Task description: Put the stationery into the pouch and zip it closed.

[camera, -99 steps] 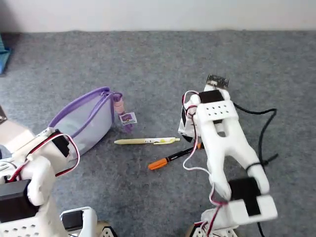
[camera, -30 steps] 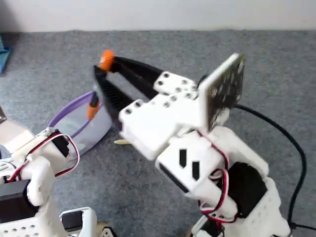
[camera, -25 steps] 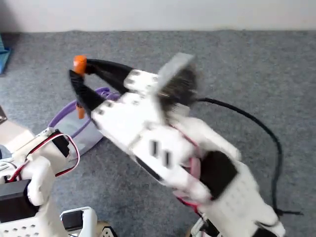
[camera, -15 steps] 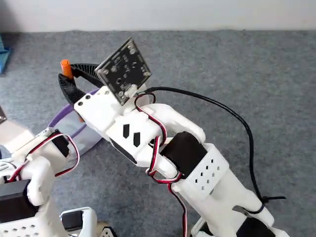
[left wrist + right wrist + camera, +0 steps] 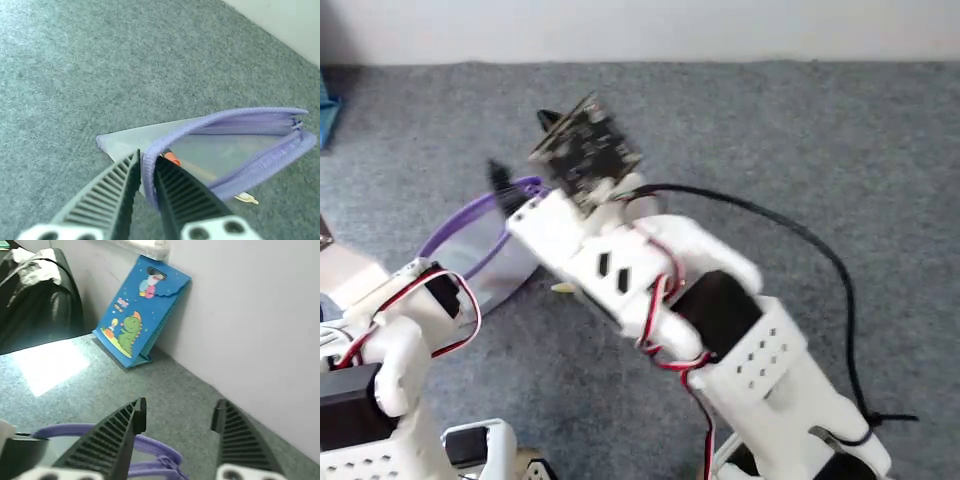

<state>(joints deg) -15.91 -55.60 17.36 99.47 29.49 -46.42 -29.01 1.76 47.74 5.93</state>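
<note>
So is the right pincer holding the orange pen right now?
No, the right pincer is open and empty, the pouch with its purple rim just beyond it.

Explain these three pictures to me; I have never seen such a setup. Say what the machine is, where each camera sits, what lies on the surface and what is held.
These are two small white robot arms, each ending in a two-fingered gripper. One picture looks down from a fixed camera. The other two come from cameras on the arms' wrists. On the grey carpet lies a clear pouch with a purple zip, open. The left gripper pinches its rim. An orange-tipped pen is inside, and the end of a yellow pen shows beside the pouch. The right gripper hovers over the pouch, open and empty.
</note>
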